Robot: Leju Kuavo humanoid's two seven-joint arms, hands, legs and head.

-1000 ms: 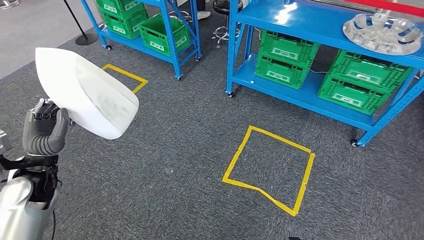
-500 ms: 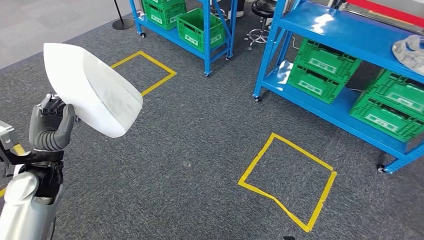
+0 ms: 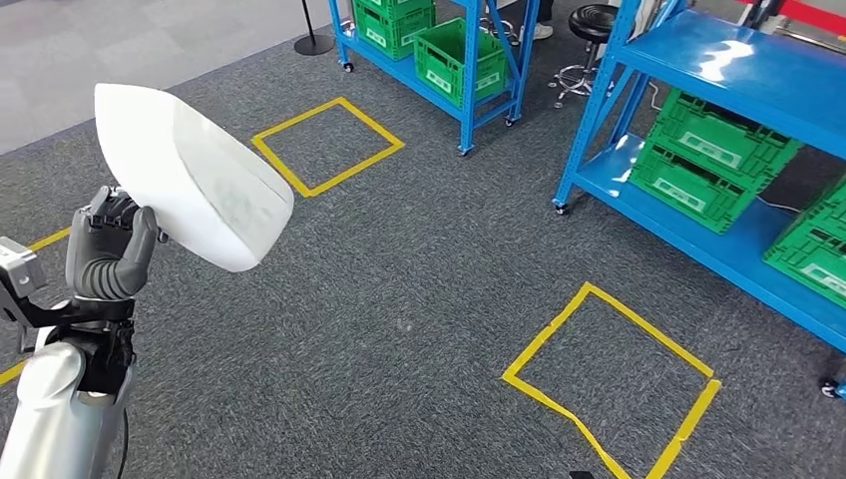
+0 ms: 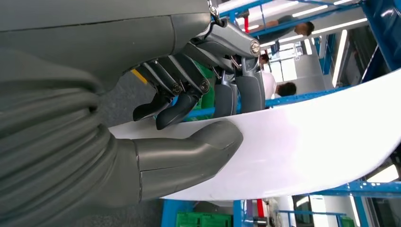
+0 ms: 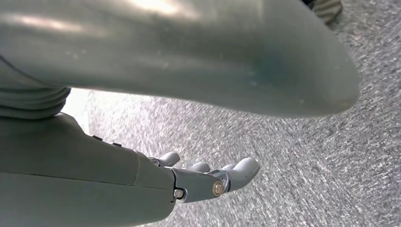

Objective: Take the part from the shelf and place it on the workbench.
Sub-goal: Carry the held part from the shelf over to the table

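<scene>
Above the grey carpet, the left hand (image 3: 108,254) is gripping the white part (image 3: 185,175), thumb on one face and fingers on the other, holding it raised at the robot's left. Since a second ago the whole view is sliding, the blue shelves (image 3: 738,95) drifting rightward, so the robot is turning away; no bench is appearing yet. The right hand (image 5: 208,177) is hanging, probably with fingers loose, holding nothing.
</scene>
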